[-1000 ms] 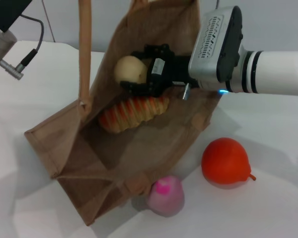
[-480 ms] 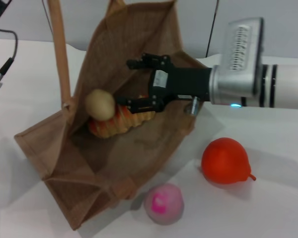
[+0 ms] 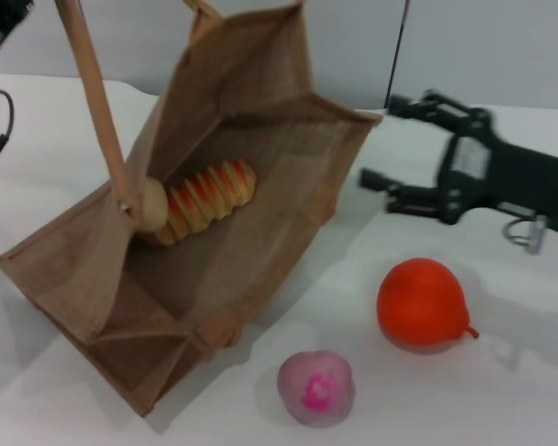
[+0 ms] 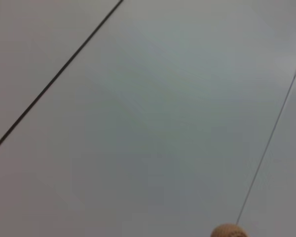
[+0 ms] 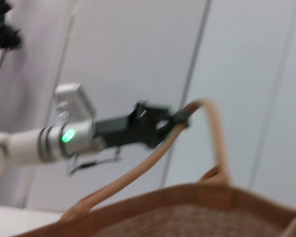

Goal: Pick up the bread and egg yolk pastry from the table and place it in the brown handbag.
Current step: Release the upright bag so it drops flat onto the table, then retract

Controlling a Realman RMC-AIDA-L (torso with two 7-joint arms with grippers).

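The brown handbag (image 3: 251, 121) lies tilted and open on the white table. The bread (image 3: 205, 200), orange and cream striped, lies inside it. The egg yolk pastry (image 3: 152, 206) rests inside at the bread's lower end, beside the handle's base. My right gripper (image 3: 379, 139) is open and empty, outside the bag to its right, above the table. My left gripper (image 5: 180, 118) is shut on the bag's tan handle (image 3: 95, 102) and holds it up at the top left; the handle also shows in the right wrist view (image 5: 138, 170).
An orange-red pear-shaped fruit (image 3: 423, 304) lies on the table right of the bag, under my right gripper. A pink ball (image 3: 316, 387) lies near the bag's front corner. A cable (image 3: 0, 139) hangs at the far left.
My right gripper let go of the egg yolk pastry inside the bag and pulled out to the right. The pastry rolled down beside the bread. The bag shifted left.
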